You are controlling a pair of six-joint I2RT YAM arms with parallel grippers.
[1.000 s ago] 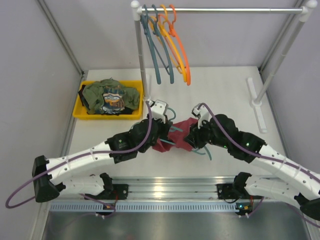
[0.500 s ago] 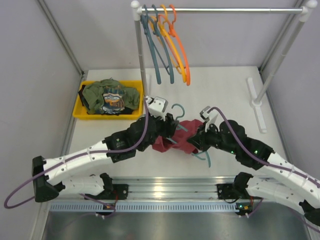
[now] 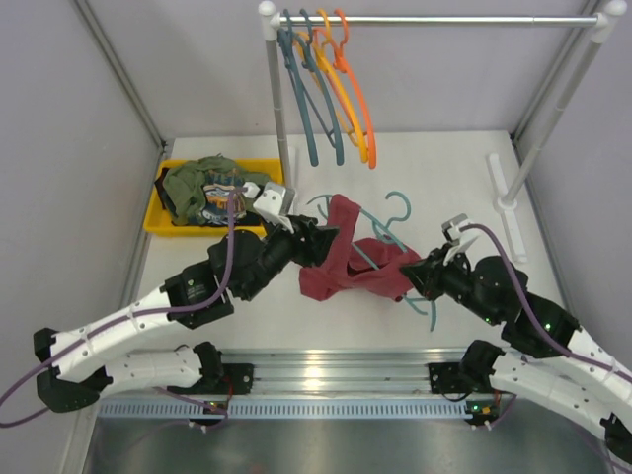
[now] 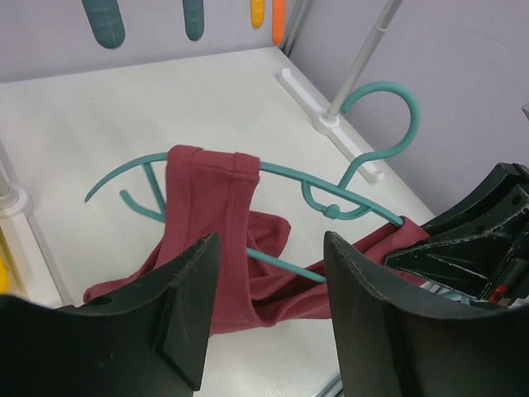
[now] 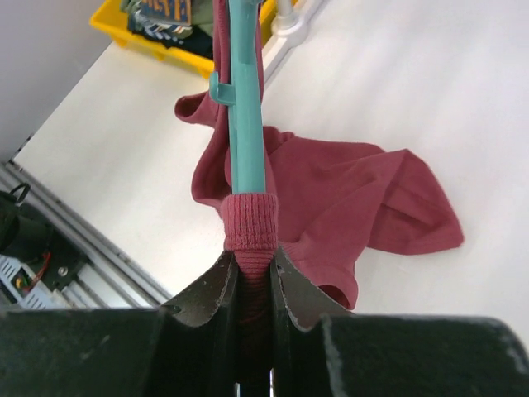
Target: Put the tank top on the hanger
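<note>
Pinching tank top [image 5: 331, 198] strap onto hanger [image 5: 246, 124] end: right claw [image 5: 252, 269] | left claw [image 4: 271, 248]: apart, near tank top

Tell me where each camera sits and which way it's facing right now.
Top external: above and behind the bases, looking down; both arms show, left claw and right claw flanking the tank top and hanger.
Left wrist: on the left arm, facing right across the draped hanger; its open fingers frame the view.
Right wrist: faces left along the hanger toward the yellow bin; its claw pinches the strap.
Shared: both wrist views see tank top and hanger from opposite ends.
</note>
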